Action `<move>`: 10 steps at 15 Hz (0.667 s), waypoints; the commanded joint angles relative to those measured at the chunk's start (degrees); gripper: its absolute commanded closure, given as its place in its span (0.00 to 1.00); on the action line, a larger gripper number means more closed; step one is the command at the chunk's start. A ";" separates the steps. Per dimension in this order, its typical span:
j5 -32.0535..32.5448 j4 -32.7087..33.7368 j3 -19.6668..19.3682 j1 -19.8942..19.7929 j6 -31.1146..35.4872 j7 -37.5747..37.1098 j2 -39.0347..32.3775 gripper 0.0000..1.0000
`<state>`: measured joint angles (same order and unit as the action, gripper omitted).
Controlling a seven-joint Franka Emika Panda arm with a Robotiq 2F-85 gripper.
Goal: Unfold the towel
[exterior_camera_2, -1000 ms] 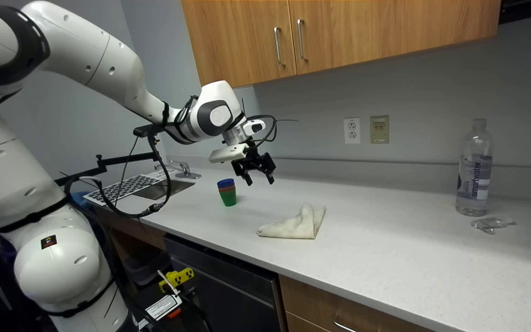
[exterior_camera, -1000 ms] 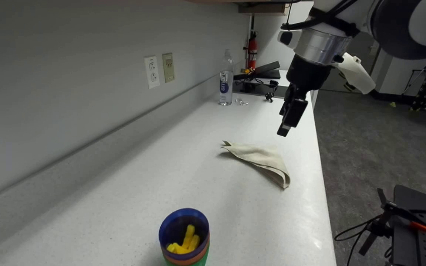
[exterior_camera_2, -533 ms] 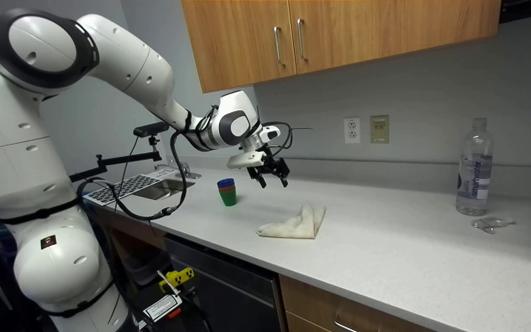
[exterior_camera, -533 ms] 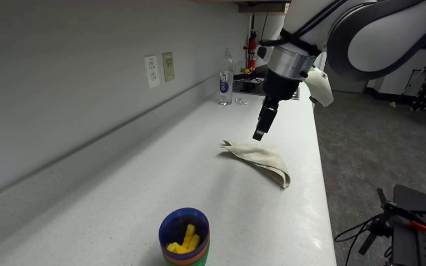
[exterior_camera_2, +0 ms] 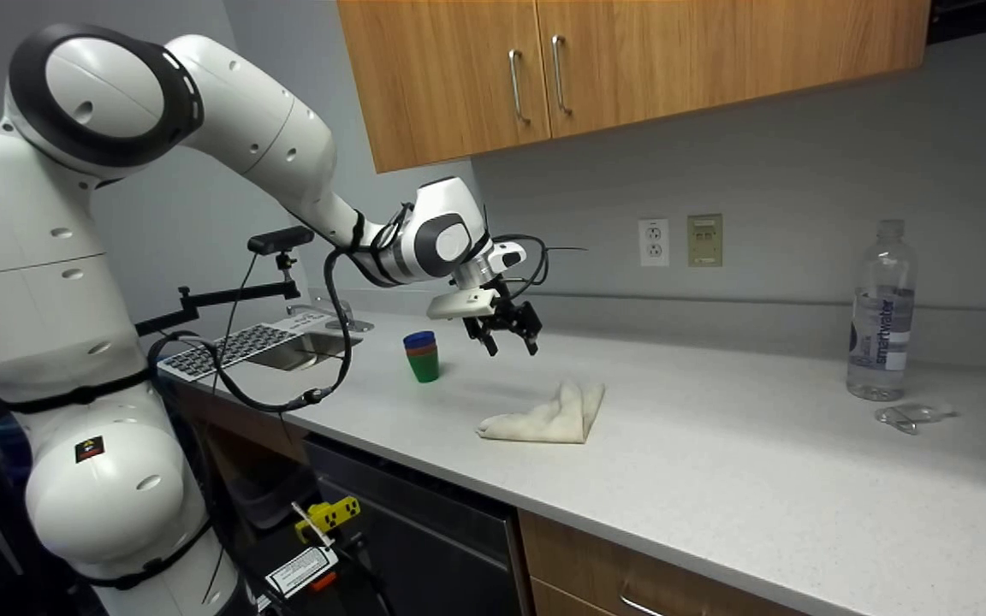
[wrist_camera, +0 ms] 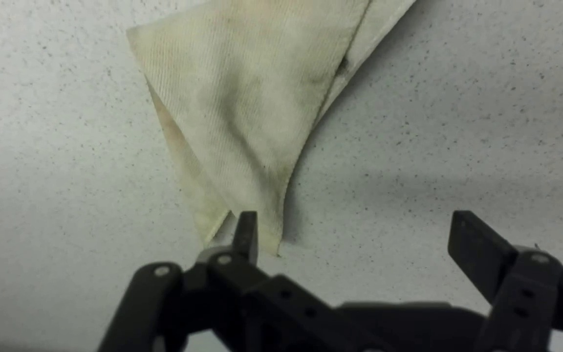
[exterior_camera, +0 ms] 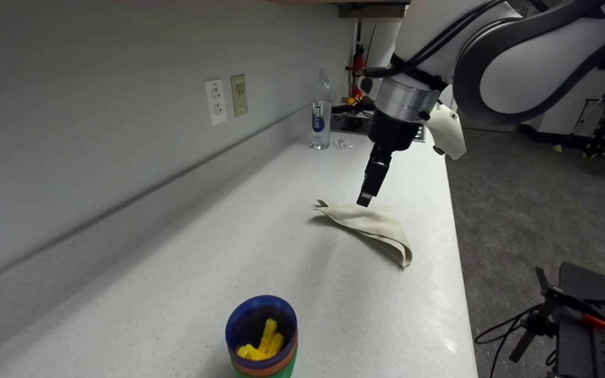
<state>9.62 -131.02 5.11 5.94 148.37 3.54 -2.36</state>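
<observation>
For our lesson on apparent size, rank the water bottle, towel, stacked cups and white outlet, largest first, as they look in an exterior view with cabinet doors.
1. Water bottle
2. Towel
3. Stacked cups and white outlet: too alike to rank.

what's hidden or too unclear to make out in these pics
Folded cream cloth towel: between its layers, hidden by the top fold in every view; one end cut off by the wrist view's top edge.
Stacked blue, orange and green cups: base cut off by the bottom edge in an exterior view.
Small transparent object: too small to identify in both exterior views.
</observation>
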 commanded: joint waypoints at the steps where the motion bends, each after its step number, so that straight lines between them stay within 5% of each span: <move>1: 0.97 1.61 -0.51 -0.54 3.43 0.48 -3.52 0.00; 10: 1.25 7.06 -2.45 -0.95 9.31 2.37 -10.60 0.00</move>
<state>9.75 -127.39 2.75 5.56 156.52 4.37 -10.22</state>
